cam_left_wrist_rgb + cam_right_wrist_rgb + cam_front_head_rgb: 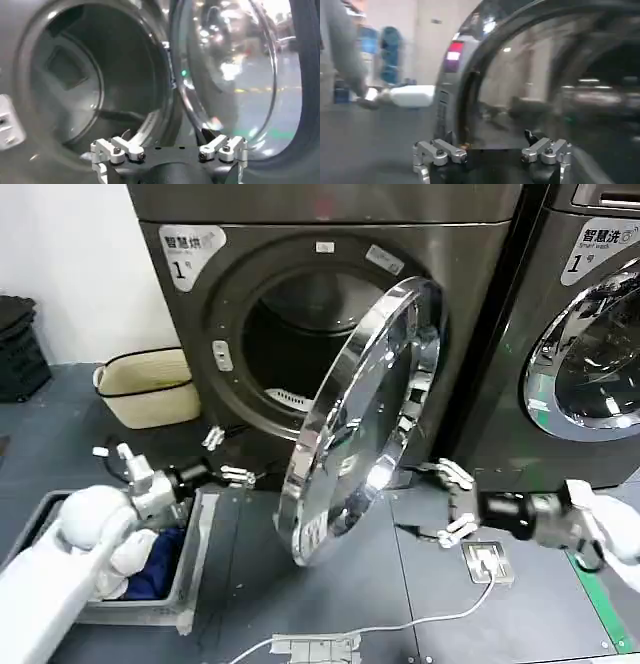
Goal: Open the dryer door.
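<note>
The dryer door point(350, 434), a wide chrome ring around dark glass, stands swung well out from the dryer, its edge turned towards me. Behind it the dark drum opening point(290, 344) is exposed. My right gripper point(430, 502) is open, low at the door's right side, close to the chrome rim with nothing between its fingers. My left gripper point(228, 457) is open below the opening's lower left. In the left wrist view the left gripper point(170, 144) faces the drum point(85, 80) and the door glass point(230, 65). In the right wrist view the right gripper point(492, 144) faces the door point(545, 75).
A second machine point(590, 344) with a similar chrome door stands at the right. A beige basket point(150, 384) sits left of the dryer. A grey bin point(195, 569) with blue cloth is under my left arm. A cable and power strip point(315, 647) lie on the floor.
</note>
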`<state>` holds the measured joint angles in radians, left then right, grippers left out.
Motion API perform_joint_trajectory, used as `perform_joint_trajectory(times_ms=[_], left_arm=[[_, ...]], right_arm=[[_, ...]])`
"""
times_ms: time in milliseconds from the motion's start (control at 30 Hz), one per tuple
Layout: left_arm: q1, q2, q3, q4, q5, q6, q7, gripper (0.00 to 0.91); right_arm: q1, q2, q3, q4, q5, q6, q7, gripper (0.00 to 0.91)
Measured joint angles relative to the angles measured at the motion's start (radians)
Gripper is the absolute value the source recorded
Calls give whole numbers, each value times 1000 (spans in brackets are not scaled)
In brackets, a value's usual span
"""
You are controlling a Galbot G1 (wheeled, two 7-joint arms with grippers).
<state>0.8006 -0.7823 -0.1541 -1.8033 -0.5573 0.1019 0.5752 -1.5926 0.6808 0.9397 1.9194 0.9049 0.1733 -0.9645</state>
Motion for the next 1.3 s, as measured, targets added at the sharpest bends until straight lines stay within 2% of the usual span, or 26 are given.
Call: perform_joint_trajectory(times_ms=[100,300,567,1033,1300], left_arm=[[-25,-18,34,-6,3,-4,0,907],[-65,-46,97,0,4,-8,-6,907],[-122,-99,190,27,4,-18,-17,907],[-220,-195,318,95,5,-53,-54,907],[-269,-242,375,127,2,-56,-66,907]], right_arm=[[-103,60,112,9,-17,32,49,907],[-246,176,282,10,-51,62,124,907],[-365,367,468,19,-192,77,333,907],[-412,647,632,-30,-345,28,649,907],[-420,762,696,-46,-464,-63,851,907]])
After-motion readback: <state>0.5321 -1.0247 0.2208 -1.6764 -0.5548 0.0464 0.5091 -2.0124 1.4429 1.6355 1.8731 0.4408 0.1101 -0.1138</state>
